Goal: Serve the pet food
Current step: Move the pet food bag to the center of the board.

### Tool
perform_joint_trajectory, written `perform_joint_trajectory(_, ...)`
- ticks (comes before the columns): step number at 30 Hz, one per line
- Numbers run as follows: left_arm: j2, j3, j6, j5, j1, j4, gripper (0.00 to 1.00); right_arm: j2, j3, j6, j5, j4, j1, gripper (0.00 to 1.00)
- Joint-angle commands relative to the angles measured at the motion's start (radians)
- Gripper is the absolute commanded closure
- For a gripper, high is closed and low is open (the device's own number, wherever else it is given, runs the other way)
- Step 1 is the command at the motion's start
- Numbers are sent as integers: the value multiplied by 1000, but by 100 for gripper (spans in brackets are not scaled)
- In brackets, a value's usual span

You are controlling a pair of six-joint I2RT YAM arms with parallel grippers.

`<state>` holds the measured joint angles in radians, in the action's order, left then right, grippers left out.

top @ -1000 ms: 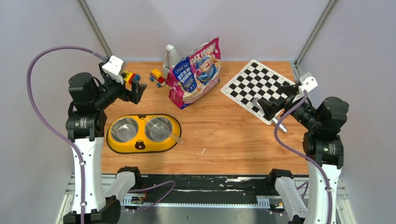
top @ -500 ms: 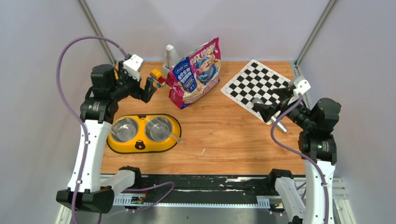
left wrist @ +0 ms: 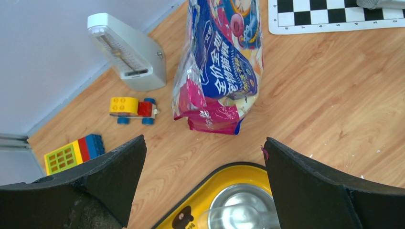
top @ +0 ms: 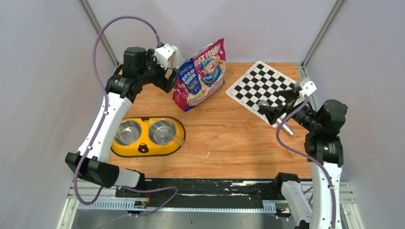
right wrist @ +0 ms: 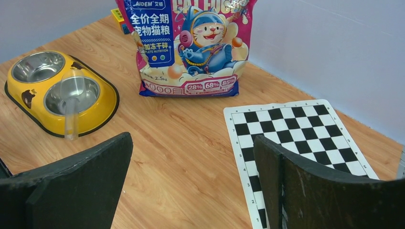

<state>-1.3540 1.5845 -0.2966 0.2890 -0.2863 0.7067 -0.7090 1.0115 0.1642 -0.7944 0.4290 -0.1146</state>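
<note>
The glossy pink-purple-blue bag printed with a cartoon cat and "CAT FOOD" [top: 199,76] stood upright toward the far side of the wooden desk [top: 229,138]. The pet food was not visible outside this bag, and the bag's contents could not be seen. The left gripper [left wrist: 204,143] hung just left of the bag, above the desk, with its jaws fully apart and nothing between them. The right gripper [right wrist: 192,139] sat well to the right of the bag and faced it, jaws likewise spread wide and holding nothing. The yellow double feeder with two steel bowls [top: 142,149] lay nearer the arm bases than the bag and to its left. A clear plastic scoop [right wrist: 71,114] rested in the feeder bowl closer to the bag, its handle extending over the yellow rim. A black-and-white checkerboard sheet [top: 260,86] lay flat to the right of the bag. A white wedge-shaped device [left wrist: 129,52] stood just behind the bag on its left. A small yellow-and-red toy car [left wrist: 133,109] sat left of the bag, and a multicoloured building block [left wrist: 74,152] lay farther left.
</note>
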Motion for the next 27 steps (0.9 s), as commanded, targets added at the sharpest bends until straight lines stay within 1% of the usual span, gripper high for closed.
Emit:
perform_joint_trajectory(1, -54, 90, -15, -24, -20, -7, 0, -10, -4, 10, -12, -44, 0, 0)
perform_joint_trajectory(8, -122, 130, -25, -54, -31, -9, 0, -11, -9, 11, -24, -44, 0, 0)
perform_joint_trajectory(11, -165, 150, -30, -61, -33, -10, 4, -9, -10, 11, -24, -43, 0, 1)
perform_joint_trajectory(17, -244, 211, -33, -53, -33, 20, 25, -8, -12, 15, -20, -42, 0, 1)
perform_joint_trajectory(20, -272, 231, -35, -49, -34, 29, 30, -10, -14, 18, -22, -44, 0, 1)
perform_joint_trajectory(23, -287, 234, -39, -51, -34, 28, 37, -11, -14, 20, -23, -44, 0, 1)
perform_joint_trajectory(26, -304, 242, -41, -46, -35, 31, 41, -14, -16, 21, -26, -42, -1, 0)
perform_joint_trajectory(27, -307, 244, -43, -40, -37, 35, 45, -14, -16, 21, -26, -43, 0, 0)
